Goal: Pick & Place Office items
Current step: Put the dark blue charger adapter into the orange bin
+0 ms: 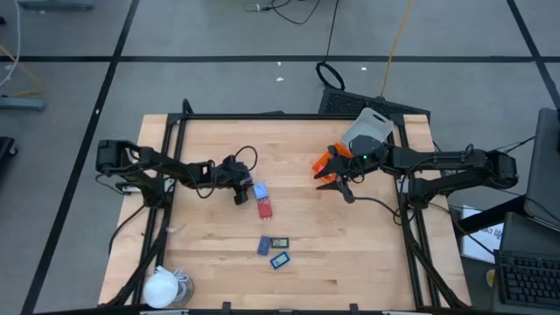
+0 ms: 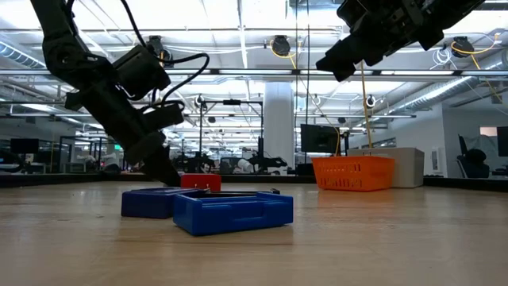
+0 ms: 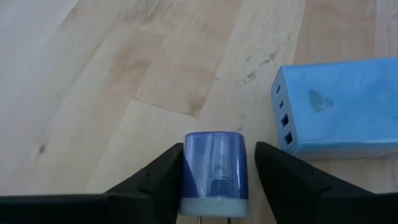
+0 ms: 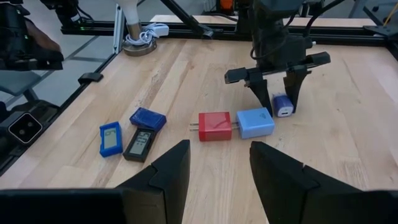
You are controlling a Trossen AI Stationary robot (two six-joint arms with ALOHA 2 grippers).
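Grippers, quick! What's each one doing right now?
Left end effector: fingers around the small blue charger on the table, closing on it.
Right end effector: open, holding nothing, raised above the table.

bare table [image 1: 350,254] right of items | pale blue block [image 3: 336,106] crowds left claw [image 3: 214,165]

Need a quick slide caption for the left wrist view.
Left gripper fingers flanking a small blue rounded plug-in charger on the wooden table, pale blue charger block alongside.
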